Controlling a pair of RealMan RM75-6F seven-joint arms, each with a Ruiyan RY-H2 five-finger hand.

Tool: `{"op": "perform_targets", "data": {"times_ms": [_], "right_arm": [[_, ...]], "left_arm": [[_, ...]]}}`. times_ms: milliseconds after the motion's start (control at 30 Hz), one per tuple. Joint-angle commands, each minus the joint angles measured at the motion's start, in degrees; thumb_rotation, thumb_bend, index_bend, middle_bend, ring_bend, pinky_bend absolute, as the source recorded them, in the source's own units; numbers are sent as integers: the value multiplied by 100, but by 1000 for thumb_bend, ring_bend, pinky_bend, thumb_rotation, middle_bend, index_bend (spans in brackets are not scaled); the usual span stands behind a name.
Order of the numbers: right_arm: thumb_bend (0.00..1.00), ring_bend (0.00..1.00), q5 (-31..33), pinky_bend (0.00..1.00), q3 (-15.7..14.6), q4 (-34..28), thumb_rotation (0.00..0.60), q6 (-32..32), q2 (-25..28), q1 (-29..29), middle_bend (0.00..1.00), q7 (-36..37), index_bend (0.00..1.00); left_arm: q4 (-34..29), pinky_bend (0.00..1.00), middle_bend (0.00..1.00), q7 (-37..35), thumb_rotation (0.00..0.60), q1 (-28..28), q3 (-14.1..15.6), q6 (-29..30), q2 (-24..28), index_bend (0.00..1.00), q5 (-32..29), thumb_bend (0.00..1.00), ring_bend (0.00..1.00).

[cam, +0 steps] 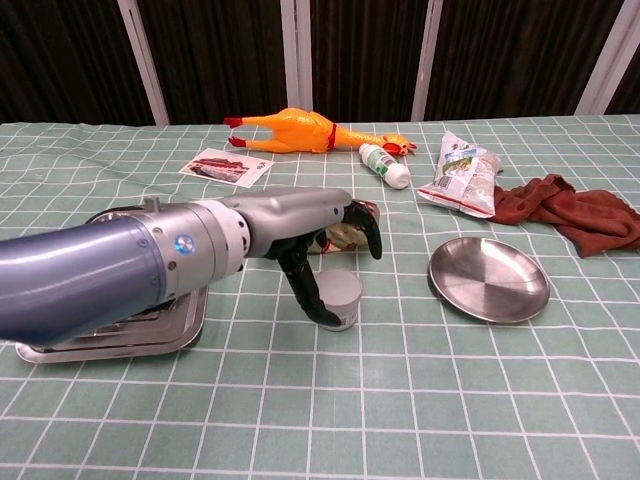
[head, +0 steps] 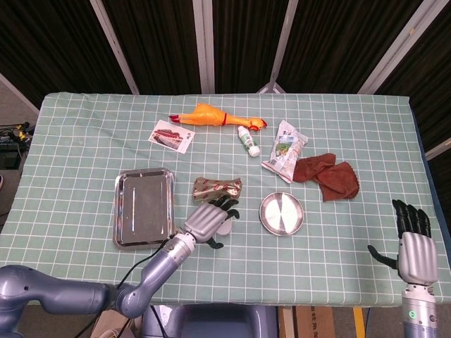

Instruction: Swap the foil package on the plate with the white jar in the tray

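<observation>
The white jar (cam: 340,298) stands upright on the tablecloth between the tray (head: 144,206) and the round metal plate (head: 282,213); in the head view only its edge (head: 226,227) shows past my hand. My left hand (cam: 325,255) arches over the jar, thumb down along its left side and the other fingers lifted and spread above it. The foil package (head: 217,188) lies on the cloth just behind, mostly hidden by the hand in the chest view (cam: 338,238). Plate (cam: 488,278) and tray (cam: 120,338) hold nothing. My right hand (head: 412,243) hovers at the near right edge, fingers apart, holding nothing.
Along the far side lie a rubber chicken (head: 211,115), a picture card (head: 171,135), a small white bottle (head: 248,141), a snack bag (head: 285,151) and a brown cloth (head: 325,174). My left forearm (cam: 110,280) stretches past the tray's near right corner.
</observation>
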Motion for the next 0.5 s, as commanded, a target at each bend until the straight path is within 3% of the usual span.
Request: {"op": "perform_targets", "data": {"times_ms": [33,167,333,500], "right_arm": [[153,77,19,0,-1,-4,600,-7,-11,-2,102,-42,43],[154,77,38,0,4,-10,600,-7,-34,-2,102,-105,43],[153,77,64,0,16,-11,600,-22,-51,0,102,-121,42],[153,78,71,0,16,-9,600,-35,-55,1,102,-140,43]], "left_arm": [[-613,280,113,-82,600,89,-68,126,494,289,-61,196,5],[-800,277,140,-253,600,207,-260,636,591,291,4,196,23],[-126,189,91,-490,600,298,-325,1226,252,276,597,148,3],[202,109,68,-104,600,176,-435,1187,173,257,30,109,0]]}}
